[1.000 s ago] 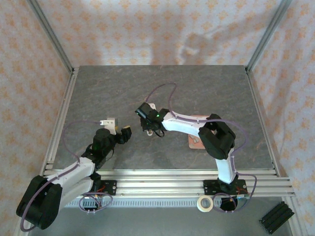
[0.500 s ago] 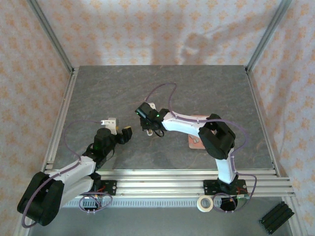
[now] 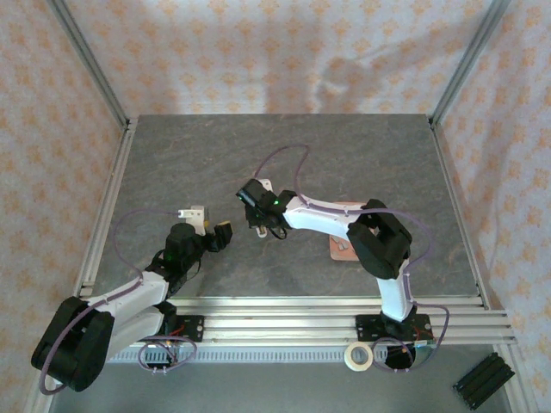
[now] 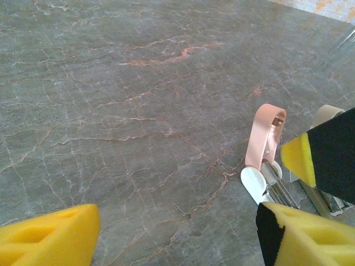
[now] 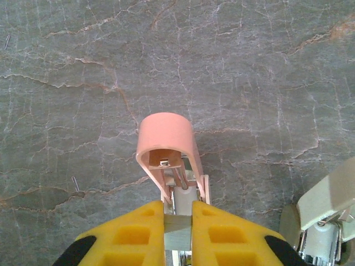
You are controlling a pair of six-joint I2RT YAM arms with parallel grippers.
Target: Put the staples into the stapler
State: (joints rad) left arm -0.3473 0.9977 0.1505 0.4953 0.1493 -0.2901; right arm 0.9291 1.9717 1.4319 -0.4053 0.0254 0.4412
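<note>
The stapler [image 5: 165,130] lies on the grey table with its pink lid [image 4: 265,136] swung up, baring the metal channel and white inner part. My right gripper [image 5: 177,221] is right behind the lid and shut on a short grey metal strip [image 5: 177,228], seemingly the staples, held in line with the channel. In the top view it [image 3: 261,222] is at mid-table. My left gripper [image 4: 177,221] hovers open just left of the stapler, with nothing between its fingers; in the top view it [image 3: 217,234] is near the right gripper. One loose staple [image 4: 178,209] lies under it.
Loose single staples [image 5: 75,182] lie on the stone-pattern table [image 3: 362,155]. A cream and metal part [image 5: 327,210] shows at the right wrist view's lower right. A pinkish flat item [image 3: 343,248] lies under the right arm. Aluminium frame rails [image 3: 327,305] border the near edge.
My left arm has shifted slightly, its gripper staying open beside the stapler. The right gripper has held still, shut.
</note>
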